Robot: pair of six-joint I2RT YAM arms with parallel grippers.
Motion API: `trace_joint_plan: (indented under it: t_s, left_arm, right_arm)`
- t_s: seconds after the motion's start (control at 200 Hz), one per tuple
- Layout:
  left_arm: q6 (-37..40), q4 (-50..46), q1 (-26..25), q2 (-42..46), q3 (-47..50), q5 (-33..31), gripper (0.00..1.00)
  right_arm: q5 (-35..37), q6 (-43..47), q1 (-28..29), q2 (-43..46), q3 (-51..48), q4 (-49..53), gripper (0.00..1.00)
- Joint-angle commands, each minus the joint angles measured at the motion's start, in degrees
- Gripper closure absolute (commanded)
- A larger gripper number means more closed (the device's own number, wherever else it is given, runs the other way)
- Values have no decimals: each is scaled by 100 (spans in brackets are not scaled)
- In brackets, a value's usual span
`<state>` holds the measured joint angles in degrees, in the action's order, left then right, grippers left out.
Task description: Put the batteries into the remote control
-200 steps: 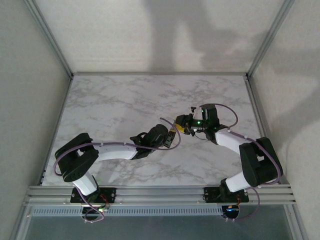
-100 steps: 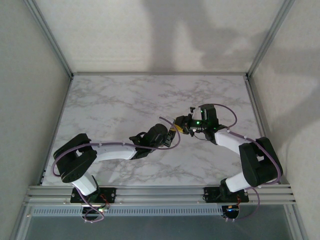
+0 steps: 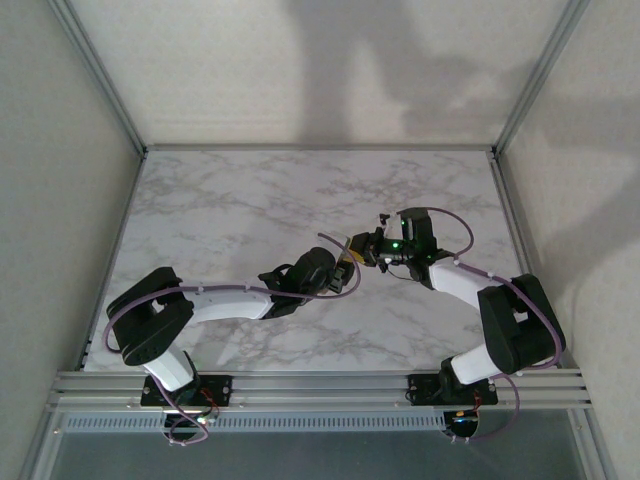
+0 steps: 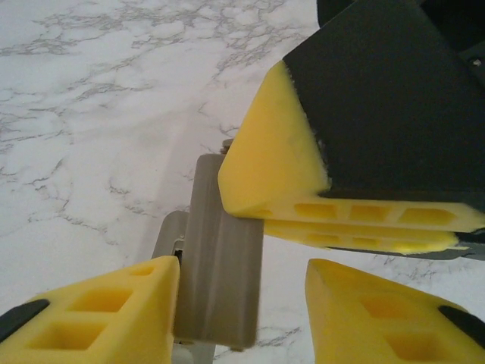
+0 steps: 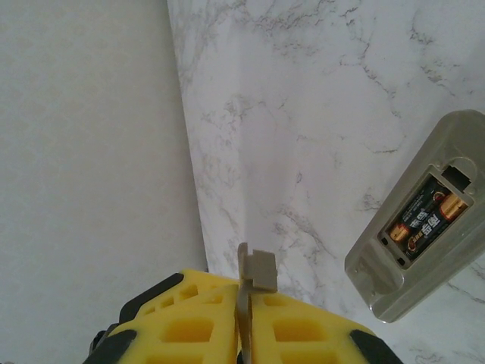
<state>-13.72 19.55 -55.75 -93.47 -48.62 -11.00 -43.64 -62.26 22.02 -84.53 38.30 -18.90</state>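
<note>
- Clearly, the right gripper (image 5: 244, 294) clenches a thin grey-tan plastic cover (image 5: 256, 271), which is partly hidden in its grip.
- Meanwhile the left gripper (image 4: 241, 296) stands released.
- On the marble table (image 5: 303, 114), a pale rectangular remote control (image 5: 383, 282), cut by the frame edge, holds two dark copper-tipped batteries (image 5: 426, 220).

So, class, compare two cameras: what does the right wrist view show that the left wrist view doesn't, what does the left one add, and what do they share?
Right wrist view: the remote control lying back-up on the marble table, its bay open, both batteries seated side by side, and a plain wall. Left wrist view: the left fingers, spread either side of the grey battery cover. Shared: the marble table, the grey battery cover, and the right fingers shut on it.
</note>
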Motion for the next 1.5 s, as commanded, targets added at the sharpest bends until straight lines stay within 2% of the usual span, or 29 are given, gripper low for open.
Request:
trace_joint_plan:
  t_s: [0.0, 0.21, 0.295, 0.381, 0.441, 0.546, 0.571, 0.656, 0.951, 1.202, 1.497]
  left_arm:
    - [-73, 140, -40, 112, 62, -129, 48]
    - [-373, 56, 194, 487, 266, -50, 43]
    - [-648, 72, 493, 774, 465, 320, 36]
    - [-925, 177, 780, 1163, 750, 607, 33]
    - [-1148, 228, 965, 1455, 954, 714, 28]
    - [-1542, 311, 1363, 1886, 1302, 1003, 28]
    - [-1631, 344, 1446, 1976, 1397, 1049, 24]
    - [-1838, 428, 1660, 2227, 1652, 1127, 20]
    - [-2080, 506, 1760, 2526, 2092, 1061, 19]
    - [-2144, 515, 1768, 2579, 2172, 1074, 20]
    - [-2188, 540, 1764, 2693, 2271, 1047, 20]
  right_arm:
    - [90, 125, 38, 108, 133, -97, 87]
    - [198, 364, 6, 9, 217, -24, 87]
    - [340, 619, 1, -5, 266, 102, 87]
    - [479, 920, -1, -25, 323, 254, 86]
    - [579, 1130, -4, -41, 353, 332, 86]
    - [700, 1431, 0, -63, 314, 261, 86]
    - [733, 1490, 4, -72, 292, 224, 86]
    - [832, 1671, 11, -122, 212, 50, 85]
    - [920, 2228, 166, -479, -117, -545, 86]
    - [1015, 2305, 365, -799, -305, -1212, 85]
    - [1046, 2406, 424, -881, -428, -1355, 86]
